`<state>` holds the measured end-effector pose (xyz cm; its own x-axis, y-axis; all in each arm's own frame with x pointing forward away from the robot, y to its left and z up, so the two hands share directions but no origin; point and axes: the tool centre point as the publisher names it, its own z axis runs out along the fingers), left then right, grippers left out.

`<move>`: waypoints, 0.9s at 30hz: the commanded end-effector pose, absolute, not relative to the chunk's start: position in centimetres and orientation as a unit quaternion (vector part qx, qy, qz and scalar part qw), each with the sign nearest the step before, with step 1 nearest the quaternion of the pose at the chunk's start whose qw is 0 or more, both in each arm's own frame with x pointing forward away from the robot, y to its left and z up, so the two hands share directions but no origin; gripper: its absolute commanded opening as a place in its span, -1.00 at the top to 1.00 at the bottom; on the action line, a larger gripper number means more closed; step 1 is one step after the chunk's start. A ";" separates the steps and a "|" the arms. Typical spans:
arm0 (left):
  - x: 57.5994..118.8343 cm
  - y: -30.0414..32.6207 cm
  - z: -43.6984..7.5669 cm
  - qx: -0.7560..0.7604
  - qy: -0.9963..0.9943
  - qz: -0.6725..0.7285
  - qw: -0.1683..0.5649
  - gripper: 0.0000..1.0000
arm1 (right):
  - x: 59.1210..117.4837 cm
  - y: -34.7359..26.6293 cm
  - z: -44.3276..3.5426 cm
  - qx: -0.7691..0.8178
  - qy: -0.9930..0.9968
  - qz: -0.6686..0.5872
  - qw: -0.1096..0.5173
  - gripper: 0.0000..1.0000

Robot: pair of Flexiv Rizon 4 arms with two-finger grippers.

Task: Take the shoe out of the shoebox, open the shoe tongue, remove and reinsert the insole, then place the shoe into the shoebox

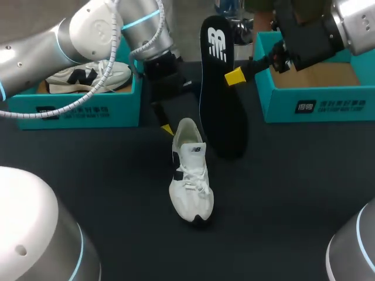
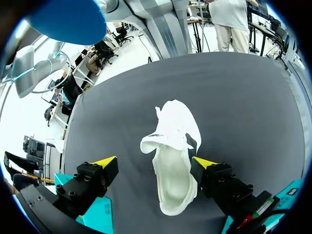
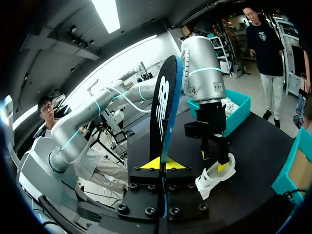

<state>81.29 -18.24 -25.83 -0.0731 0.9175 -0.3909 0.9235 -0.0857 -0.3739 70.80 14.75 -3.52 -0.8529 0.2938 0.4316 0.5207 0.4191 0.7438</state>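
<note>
Currently holds the black insole point(image 1: 221, 93) upright in the right gripper point(image 1: 236, 76), fingers clamped on its edge, above the bench point(image 1: 281, 193) middle. Sets the left gripper point(image 2: 155, 163), fingers apart, either side of the heel of the white shoe point(image 1: 190, 178) standing mid-bench. Locates the left shoebox point(image 1: 76, 111), second shoe point(image 1: 88, 77) inside, at the far-left corner, the right shoebox point(image 1: 316, 106) at the far-right.

white shoe point(image 1: 190, 178) on table point(image 1: 281, 193), toe toward camera. left gripper point(image 1: 169, 127) just behind heel. right gripper point(image 1: 237, 76) holds black insole point(image 1: 220, 93) upright, near the shoe.
</note>
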 end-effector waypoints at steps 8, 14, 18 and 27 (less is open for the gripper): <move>81.6 -18.3 -24.4 0.633 0.673 -0.367 0.106 -1.00 | 72.0 14.6 -3.3 -0.262 -0.817 -0.497 0.128 1.00; 82.0 -18.2 -22.1 0.620 0.659 -0.397 0.155 -1.00 | 73.7 13.2 -2.8 -0.296 -0.778 -0.535 0.145 1.00; 82.3 -18.1 -20.4 0.609 0.645 -0.416 0.198 -1.00 | 74.5 12.1 -2.8 -0.316 -0.760 -0.542 0.168 1.00; 82.2 -18.0 -16.1 0.589 0.602 -0.445 0.304 -1.00 | 76.3 10.5 -3.3 -0.355 -0.732 -0.532 0.236 1.00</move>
<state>83.33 -18.85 -16.42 -0.1146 0.5478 -0.8287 0.9673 -0.1284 -0.2186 75.29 10.68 -3.20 -0.6448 0.2758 0.7129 0.7627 0.1704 0.6239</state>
